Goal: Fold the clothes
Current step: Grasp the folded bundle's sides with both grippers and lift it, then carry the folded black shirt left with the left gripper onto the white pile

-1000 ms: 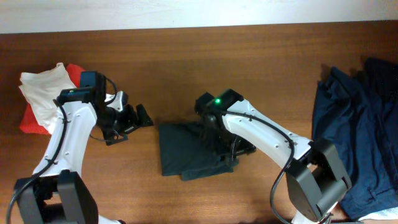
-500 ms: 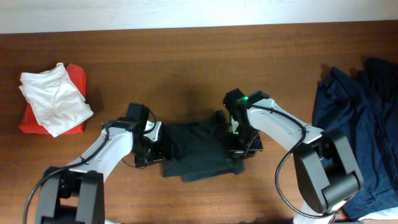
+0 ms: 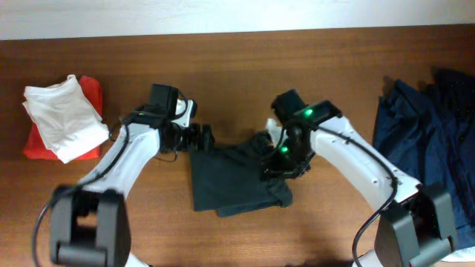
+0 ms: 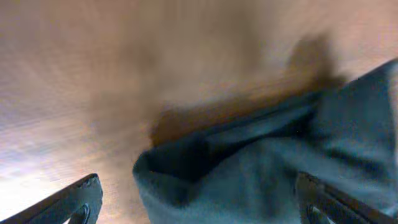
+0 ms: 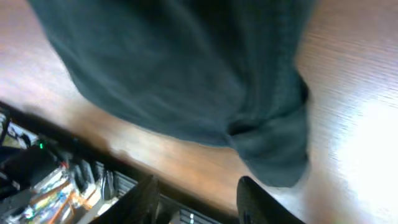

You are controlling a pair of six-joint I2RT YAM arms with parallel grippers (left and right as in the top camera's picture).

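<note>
Cloth stack well left of the dark-green T-shirt: crumpled white cloth on top of a flat red cloth. Worktop is brown wood, matte, grain visible. Left claw is at the T-shirt's upper left corner, touching or just over the edge, cannot tell which from overhead. Left wrist view: claw spread wide, black fingers at the bottom corners, and a soft bunched fold of T-shirt ahead between them, blurred. T-shirt sits mid-worktop, folded to a rough rectangle, upper right part rumpled, bottom edge layered. Right claw is over the T-shirt's right edge; the arm hides the cloth under it. Right wrist view: claw parted, fingers apart with bare wood between them, nothing held. T-shirt fills the upper view, thick and matte, with a doubled hem lump near the tips. Navy clothes lie well right of the T-shirt, a loose wrinkled heap reaching the worktop's right edge.
</note>
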